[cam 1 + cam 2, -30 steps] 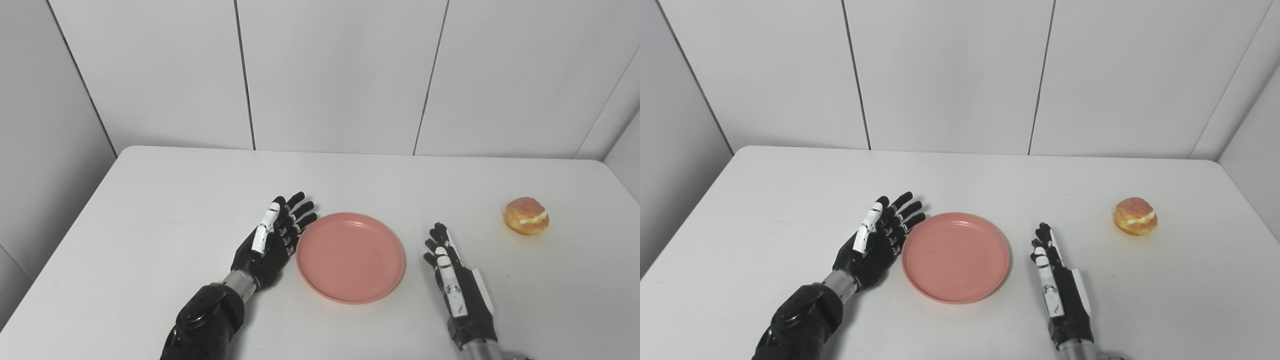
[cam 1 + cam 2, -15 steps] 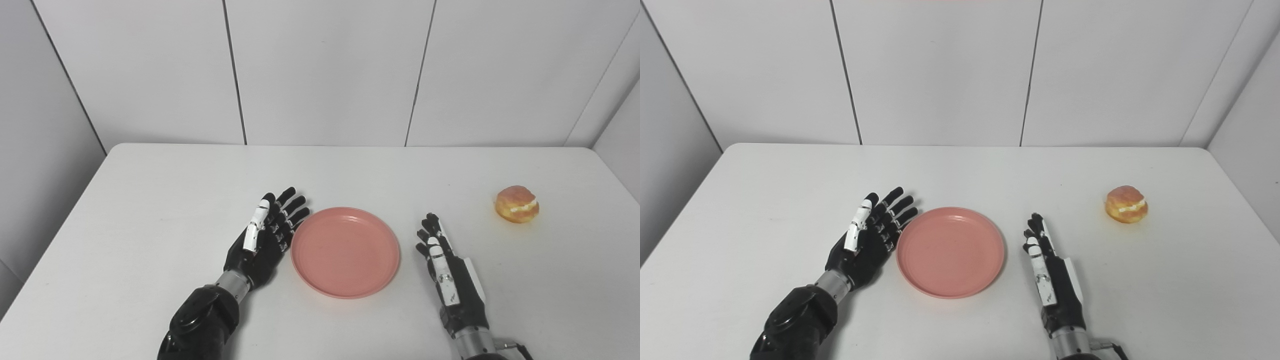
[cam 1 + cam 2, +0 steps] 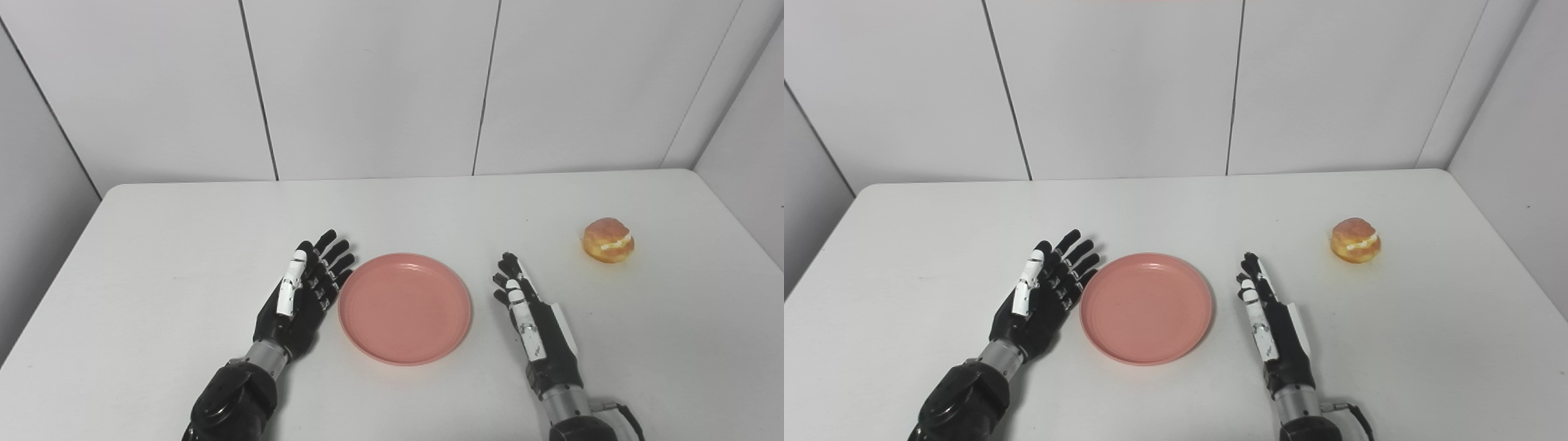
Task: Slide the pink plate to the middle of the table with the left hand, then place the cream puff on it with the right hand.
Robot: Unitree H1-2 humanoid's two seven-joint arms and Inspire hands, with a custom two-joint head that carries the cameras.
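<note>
A: So, where does the plate sit?

B: The pink plate (image 3: 405,308) lies flat on the white table (image 3: 153,245), just beside the left hand (image 3: 301,299), on its little-finger side. That hand holds nothing, palm up and fingers spread, the fingertips right at the plate's rim; I cannot tell whether they touch it. The plate looks about central, so I judge the slide nearly or fully done.

A: And the next step?

B: The right hand (image 3: 534,321) rests edge-on on the plate's other side, fingers straight and close together, holding nothing. The cream puff (image 3: 607,239) sits well apart, beyond its fingertips and to the outside. I'd have the hand reach out, open over the puff, and close gently from both sides.

A: Why gently?

B: It's a rounded, golden pastry with white cream showing in a split. It likely crushes easily. The plate is smooth, shallow, round and looks like plastic, so it may skid.
</note>
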